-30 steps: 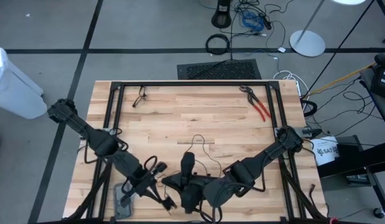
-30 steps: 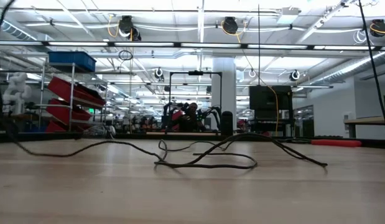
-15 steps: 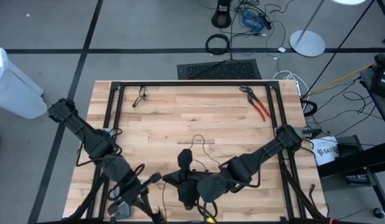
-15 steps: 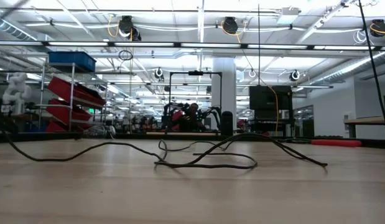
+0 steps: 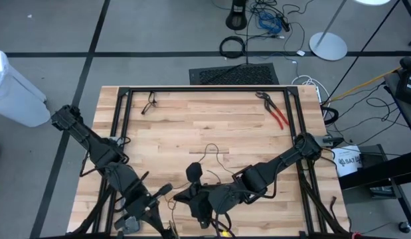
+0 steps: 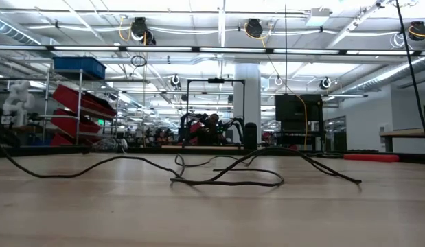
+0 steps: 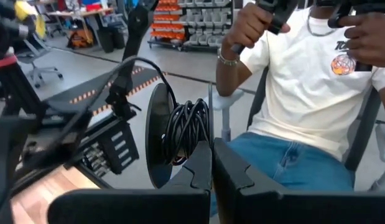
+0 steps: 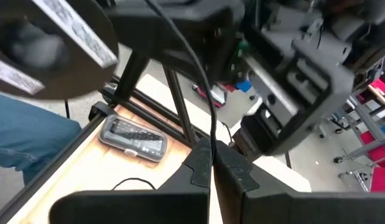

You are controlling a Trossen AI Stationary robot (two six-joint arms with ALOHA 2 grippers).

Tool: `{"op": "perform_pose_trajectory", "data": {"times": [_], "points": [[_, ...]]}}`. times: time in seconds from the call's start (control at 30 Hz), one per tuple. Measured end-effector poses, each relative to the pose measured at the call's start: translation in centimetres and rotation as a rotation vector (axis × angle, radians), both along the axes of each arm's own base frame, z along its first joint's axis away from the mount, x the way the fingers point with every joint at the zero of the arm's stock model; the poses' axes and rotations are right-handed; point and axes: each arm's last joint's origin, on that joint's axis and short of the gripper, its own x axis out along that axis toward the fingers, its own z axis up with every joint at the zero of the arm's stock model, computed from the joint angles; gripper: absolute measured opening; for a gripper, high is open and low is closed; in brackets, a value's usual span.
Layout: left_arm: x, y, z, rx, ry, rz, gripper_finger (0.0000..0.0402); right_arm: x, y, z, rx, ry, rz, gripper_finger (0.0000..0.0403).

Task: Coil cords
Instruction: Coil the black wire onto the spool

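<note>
The wooden bench (image 5: pixel 192 126) carries the thin black cord (image 6: pixel 219 180), lying in loose loops near the middle of the bench. Both arms crowd the bench's near edge. The right gripper (image 8: pixel 212 163) has its jaws clenched on a strand of the cord, while the left gripper (image 7: pixel 212 177) is clenched with coiled cord against it.

Pale wooden table (image 5: pixel 192 126) — smooth, matt (visible planks) — thin black cord (image 6: pixel 226 180).
</note>
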Motion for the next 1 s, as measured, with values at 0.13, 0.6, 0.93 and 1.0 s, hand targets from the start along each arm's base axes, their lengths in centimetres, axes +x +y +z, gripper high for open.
{"op": "perform_pose_trajectory", "data": {"times": [0.13, 0.6, 0.93, 1.0], "points": [[0.0, 0.0, 0.2, 0.004, -0.048, -0.007, 0.0002, 0.0, 0.0, -0.2, 0.012, 0.017, -0.007, 0.0000], [0.3, 0.0, 0.4, 0.017, -0.103, 0.051, 0.0002, 0.0, 0.2, -0.1, 0.098, 0.025, 0.044, 0.0000], [1.3, -0.8, -0.6, 0.073, -0.146, 0.042, 0.0002, 0.0, 0.0, -0.4, 0.146, 0.068, 0.071, 0.0000], [1.5, -0.9, -0.6, 0.073, -0.163, 0.039, 0.0002, -0.1, 0.2, -0.4, 0.165, 0.085, 0.130, 0.0000]]}}
